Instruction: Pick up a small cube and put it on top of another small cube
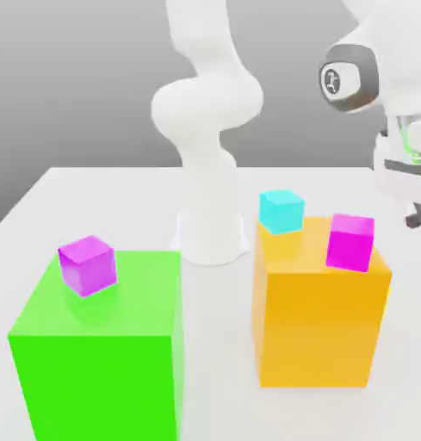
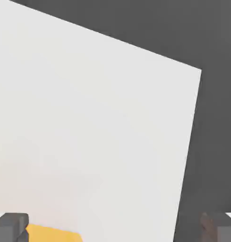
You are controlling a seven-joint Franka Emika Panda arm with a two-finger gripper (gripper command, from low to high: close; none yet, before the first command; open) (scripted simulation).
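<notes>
The small cubes are in view. A cyan little cube (image 1: 281,210) and a magenta one (image 1: 350,242) sit on top of the large orange-yellow block (image 1: 317,310). A purple little cube (image 1: 88,264) rests on the large green block (image 1: 97,344). My gripper (image 1: 411,215) hangs at the exterior view's right edge, beside and slightly above the orange-yellow block. In the hand view my gripper (image 2: 115,229) is open, its dark fingertips (image 2: 11,228) far apart with nothing between them, and a corner of the orange-yellow block (image 2: 51,234) shows below.
The white table (image 1: 93,198) carries both large blocks, with the arm's white base (image 1: 212,232) standing between and behind them. The hand view looks down on bare tabletop (image 2: 89,118) and its edge against the dark floor (image 2: 216,118).
</notes>
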